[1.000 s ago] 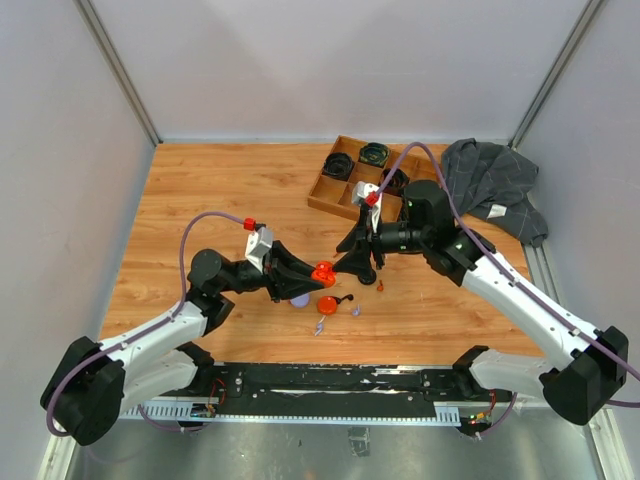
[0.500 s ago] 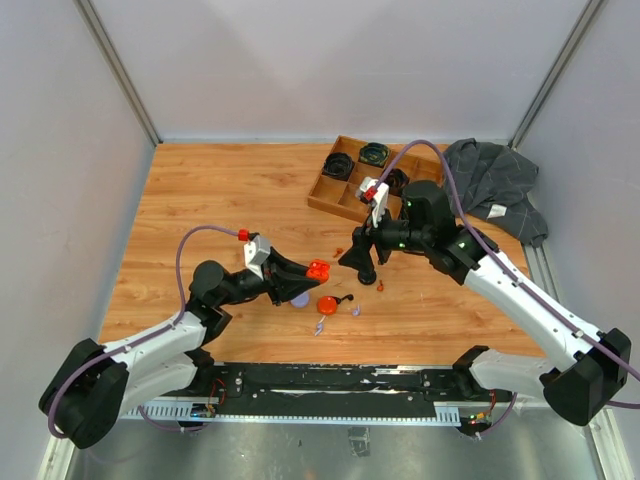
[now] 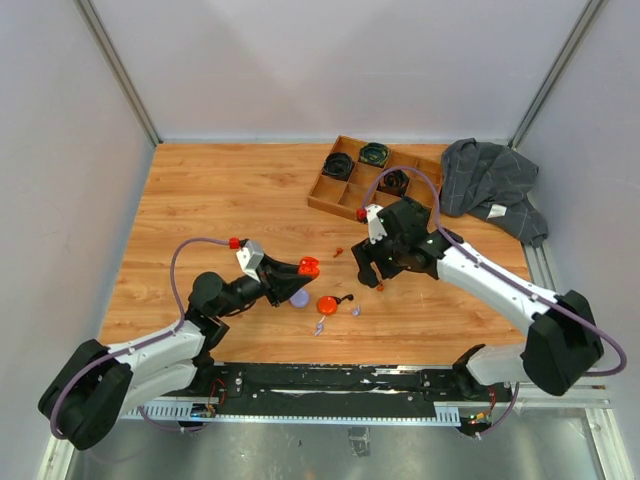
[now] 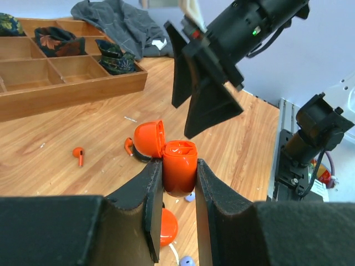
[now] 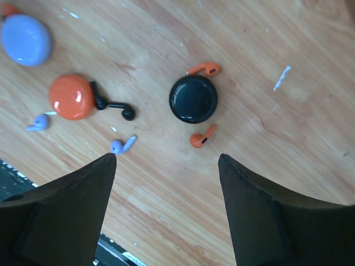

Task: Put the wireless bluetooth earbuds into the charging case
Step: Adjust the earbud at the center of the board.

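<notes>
Right wrist view looks straight down on the wooden table (image 5: 310, 166). The right gripper (image 5: 166, 160) hangs above it with its jaws wide apart and nothing between them. Below it lies a black round case (image 5: 193, 98), with one orange earbud (image 5: 204, 69) touching its far rim and a second orange earbud (image 5: 202, 137) just beside its near rim. Lilac buds (image 5: 122, 145) and black buds (image 5: 113, 105) lie further to the side, near an orange round case (image 5: 71, 96).

The left gripper (image 4: 178, 166) is closed tightly on the orange charging case (image 4: 180, 152), which it holds off the table with the lid (image 4: 150, 139) open.

The next step is probably to pick up one orange bud. Each bud is tiny and lies close to the black case, so the wide jaws may catch the case rim or push the bud away. A bud gripped at a bad angle may also not sit in the socket, and pressing it in could twist the case in the left fingers.
</notes>
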Motion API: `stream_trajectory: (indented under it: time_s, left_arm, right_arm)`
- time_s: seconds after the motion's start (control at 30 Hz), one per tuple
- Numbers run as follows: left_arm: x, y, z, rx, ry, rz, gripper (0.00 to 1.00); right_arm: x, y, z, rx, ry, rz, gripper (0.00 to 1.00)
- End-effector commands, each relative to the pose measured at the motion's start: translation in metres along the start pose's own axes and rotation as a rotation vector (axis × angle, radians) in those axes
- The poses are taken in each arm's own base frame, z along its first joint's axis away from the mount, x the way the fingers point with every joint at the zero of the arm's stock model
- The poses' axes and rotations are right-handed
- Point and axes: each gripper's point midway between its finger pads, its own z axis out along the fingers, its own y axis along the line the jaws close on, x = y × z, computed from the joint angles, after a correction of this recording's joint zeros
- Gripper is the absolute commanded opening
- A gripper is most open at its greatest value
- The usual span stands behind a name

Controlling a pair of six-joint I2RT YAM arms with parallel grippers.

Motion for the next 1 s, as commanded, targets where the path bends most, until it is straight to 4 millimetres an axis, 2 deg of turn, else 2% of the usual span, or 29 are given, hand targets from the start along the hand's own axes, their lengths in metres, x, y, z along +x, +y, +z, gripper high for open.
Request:
stream_trajectory:
  time_s: [0.0,0.27,0.5,0.7,0.97]
  left_arm:
    - [-0.006,0.006,-0.003,-0.042,-0.038,0.011,0.0]
    - [0.003,0.012,-0.006,-0.083,-0.005,-0.01,0.0]
    - [0.007,0.016,-0.008,-0.102,0.009,-0.01,0.0]
    - [0.007,0.017,-0.007,-0.106,0.009,-0.013,0.0]
    - [0.005,0.016,-0.007,-0.105,0.003,-0.01,0.0]
  right_arm:
    - [0.025,-0.018,0.019,0.107,0.113,0.067,0.76]
    - [0.047,-0.037,0.053,0.196,0.178,0.162,0.66]
    - [0.066,-0.047,0.065,0.245,0.236,0.178,0.59]
    - [0.08,-0.057,0.067,0.304,0.279,0.177,0.57]
    - [0.088,-0.074,0.052,0.377,0.302,0.192,0.56]
